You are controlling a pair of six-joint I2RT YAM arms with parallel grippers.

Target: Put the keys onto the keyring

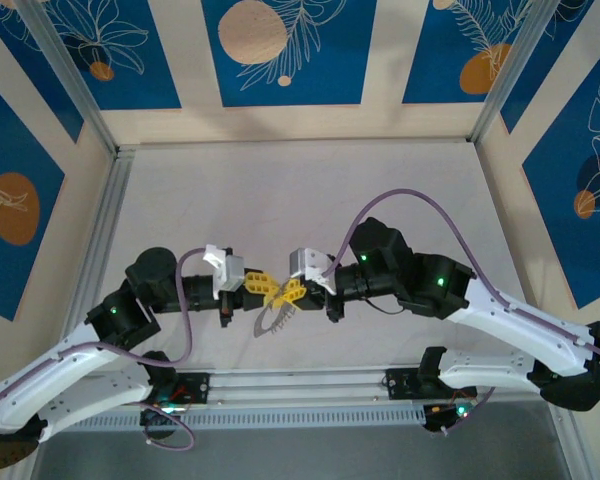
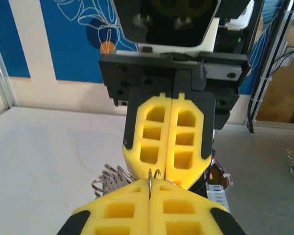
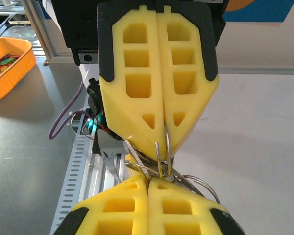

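- One step is in hand, by judgement: threading another key onto the ring wire, with the work held up off the table (image 1: 310, 200), roughly over its middle.
- At left, the left gripper (image 2: 150, 192) has its jaws pressed together, pinching the wire of the keyring (image 2: 151, 176), which stands up out of the tips.
- At centre, the keyring hangs between the two sets of tips with its loop drooping below them. The keys (image 2: 109, 177) fan out beside and below the tips, and they appear to be on the ring already.
- At right, the right gripper (image 3: 148, 182) also has its jaws pressed together on the ring wire, and its tips touch the opposing tips. I cannot tell whether a key blade is caught in there as well.
- Recommendation: use the left grip as a firm anchor. The right should work in small moves along the wire, never pulling away from it.
- Hazards: the thin loop may bend or slip out, and the hanging keys may snag the yellow pads.
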